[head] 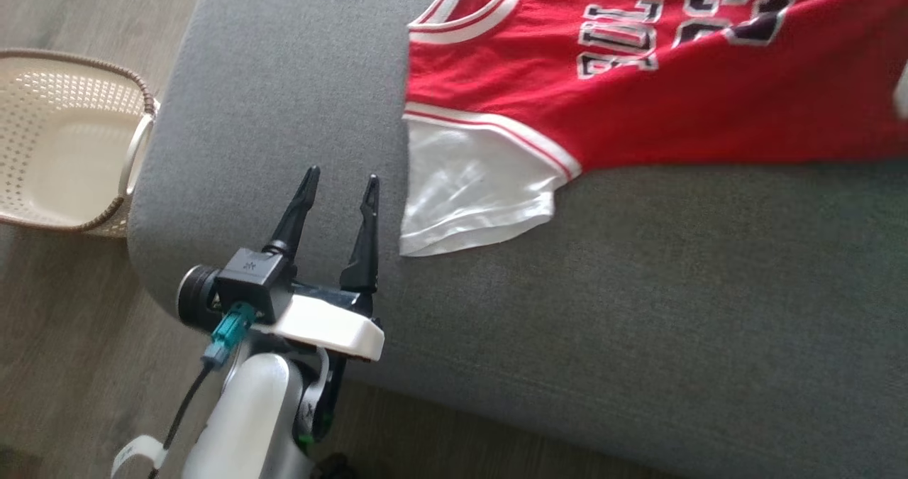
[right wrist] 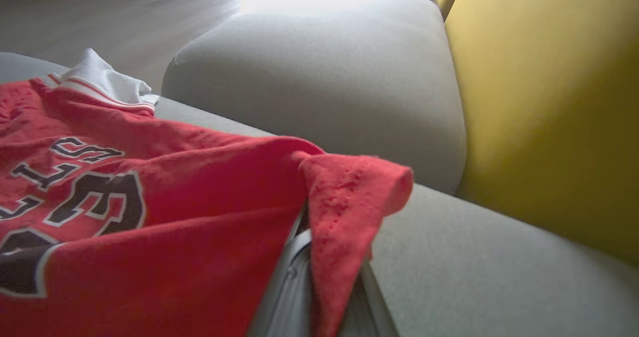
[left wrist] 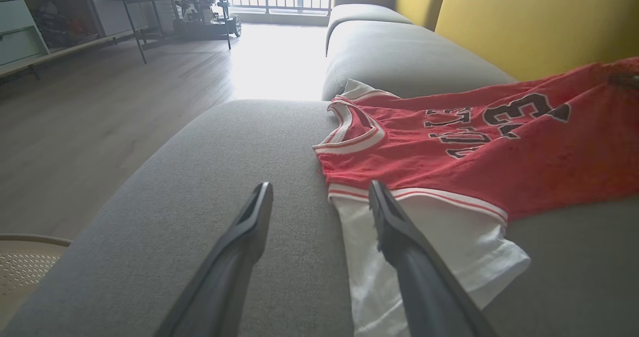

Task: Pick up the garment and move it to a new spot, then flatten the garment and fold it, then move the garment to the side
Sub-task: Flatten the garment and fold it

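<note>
Looking first from the head view: seeing the garment [head: 638, 110] lying with its letters up on the grey sofa [head: 284, 74], spread out for the most part and not folded, with a white sleeve [head: 468, 195] reaching toward the front edge of the seat. Holding the left claw [head: 342, 175] over the bare seat just beside this sleeve, with fingers apart and gripping nothing. Noticing also a pale basket [head: 64, 131] standing on the floor at the end of the sofa, well apart from the cloth. Looking next from the left wrist view: seeing along the two parted fingers, one over grey fabric and the other crossing in front of the white sleeve, without being able to tell whether it is touching. Finding the red body rising toward the far side, so probably being lifted there. Looking last from the right wrist view: pinching a red corner of the garment with the right claw [right wrist: 329, 257], fingers together on the cloth and the corner flopping over their tips, with the yellow back cushion [right wrist: 549, 102] near behind. Judging the progress: most likely taking hold for a pull, either to carry the cloth or to stretch it flat. Not being able to say whether the move to a new spot is done. Seeing no fold, so leaving the folding and the last move to the side for later.
</note>
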{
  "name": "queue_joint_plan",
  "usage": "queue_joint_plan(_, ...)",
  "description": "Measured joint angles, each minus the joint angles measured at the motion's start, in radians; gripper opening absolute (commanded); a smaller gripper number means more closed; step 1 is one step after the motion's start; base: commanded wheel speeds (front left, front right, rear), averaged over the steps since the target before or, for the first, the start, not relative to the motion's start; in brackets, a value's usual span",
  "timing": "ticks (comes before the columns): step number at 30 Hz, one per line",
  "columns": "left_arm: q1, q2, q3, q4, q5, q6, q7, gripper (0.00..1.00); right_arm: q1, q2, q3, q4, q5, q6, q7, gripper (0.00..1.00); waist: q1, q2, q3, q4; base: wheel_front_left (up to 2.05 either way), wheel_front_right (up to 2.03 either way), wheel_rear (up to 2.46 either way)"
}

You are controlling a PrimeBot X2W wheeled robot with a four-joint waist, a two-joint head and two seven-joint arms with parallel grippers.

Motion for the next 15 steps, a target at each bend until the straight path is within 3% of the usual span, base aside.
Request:
queue_joint_plan(7, -0.019, -0.001, -0.020, -0.008, -0.020, 0.009, 0.000, 1.00, -0.107, -0.100, 0.081, 0.058, -0.061, 0.000, 0.029, 0.00, 0.0000, 0.0000, 0.037, 0.023, 0.00, 0.00, 0.00)
queue_joint_plan(8, -0.019, -0.002, -0.031, -0.008, -0.021, 0.016, 0.000, 1.00, -0.123, -0.103, 0.084, 0.097, -0.059, 0.000, 0.038, 1.00, 0.0001, 0.0000, 0.046, 0.029, 0.00, 0.00, 0.00)
queue_joint_plan(15, -0.028, -0.002, -0.026, -0.002, -0.027, 0.025, 0.000, 1.00, -0.132, -0.083, 0.104, 0.166, -0.059, 0.000, 0.016, 1.00, 0.0001, 0.0000, 0.047, 0.018, 0.00, 0.00, 0.00)
